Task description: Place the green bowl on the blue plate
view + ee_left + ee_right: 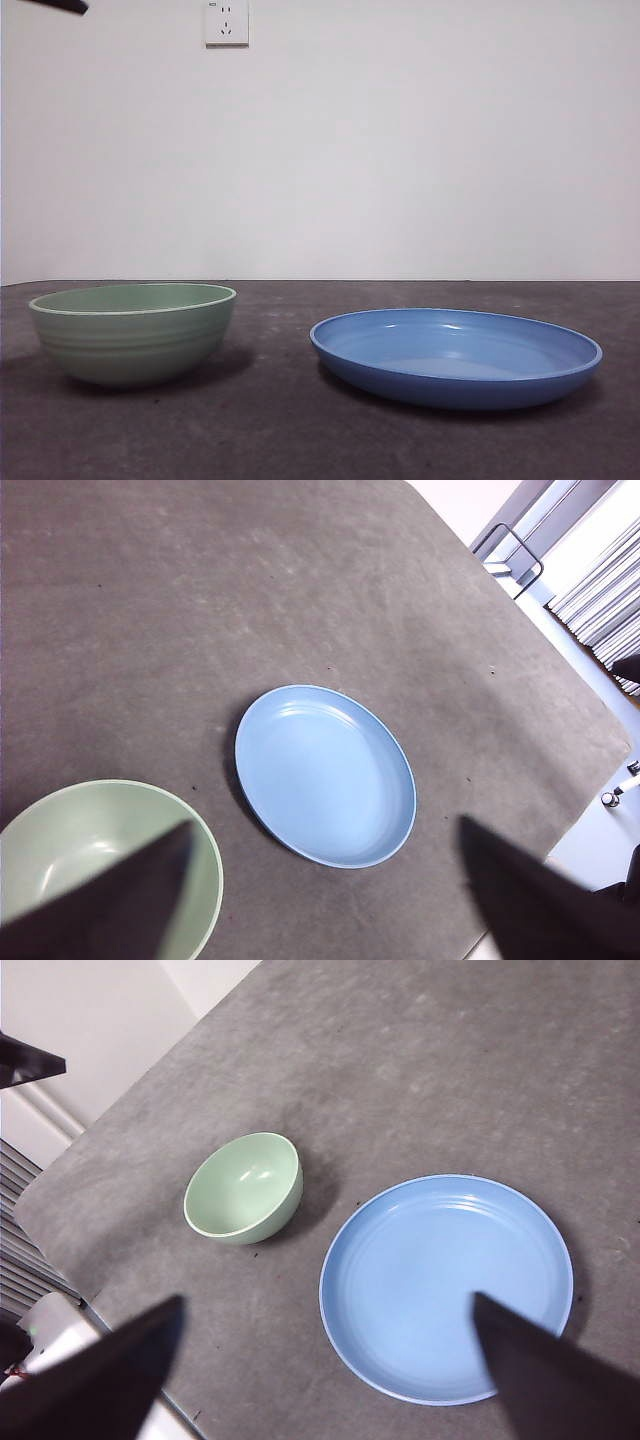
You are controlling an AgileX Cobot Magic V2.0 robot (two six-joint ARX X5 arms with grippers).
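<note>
A pale mint-green bowl (133, 332) and a glossy medium-blue plate (456, 356) sit side by side but apart on a dark grey, matte, faintly mottled counter (280, 420), the bowl upright on its narrow base, the plate flat. Neither touches the other; a strip of bare counter lies between them.

The green bowl is deep and round, its outer wall marked by faint horizontal ribs under a lighter rim, its inside smooth with a soft sheen. The blue plate is wide and shallow, with a low raised rim and faint concentric rings catching the light. It is clearly broader than the bowl. Both are empty.

The left gripper (325, 900) hangs high above the counter, released, its two black jaws spread wide with nothing between them. From its camera the bowl lies near one jaw and the plate lies further off. The right gripper (330, 1380) likewise hovers well above the counter, jaws parted and holding nothing, looking down on both dishes.

In the front view only a black tip (62, 5) of an arm shows at the top corner. A white wall socket (226, 21) is mounted on the plain pale wall (400, 150) behind the counter.
</note>
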